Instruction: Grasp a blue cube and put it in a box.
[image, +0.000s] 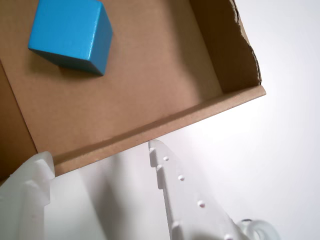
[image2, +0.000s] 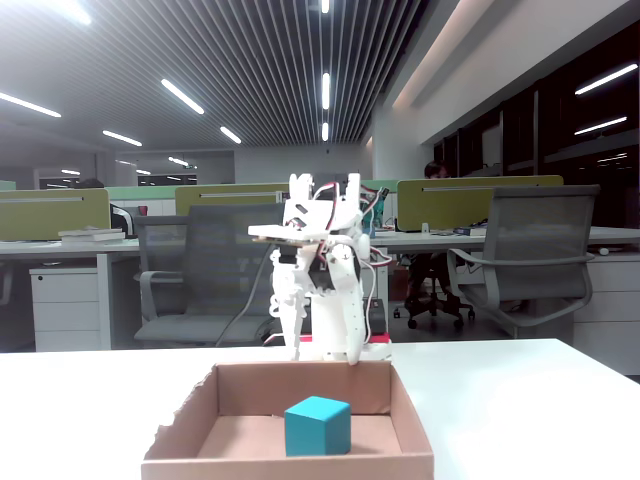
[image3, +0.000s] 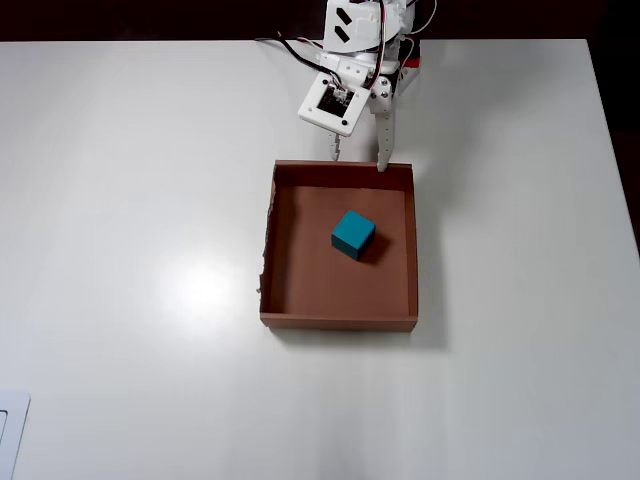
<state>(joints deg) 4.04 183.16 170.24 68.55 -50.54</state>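
The small teal-blue cube (image3: 353, 233) sat on the floor of the shallow brown cardboard box (image3: 340, 319) — right of centre in the overhead view, touching no wall. The white two-finger gripper (image3: 358, 160) hung just outside the box's far wall — fingers spread apart, holding nothing. White table (image3: 130, 300) underneath.

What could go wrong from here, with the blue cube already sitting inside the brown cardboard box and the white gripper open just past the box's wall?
1. The white two-finger gripper hangs open right at the far wall of the shallow brown cardboard box; a low pull-back could clip that wall and drag the light box.
2. Such a jolt might shift the small teal-blue cube, though it sits well inside, apart from all walls.
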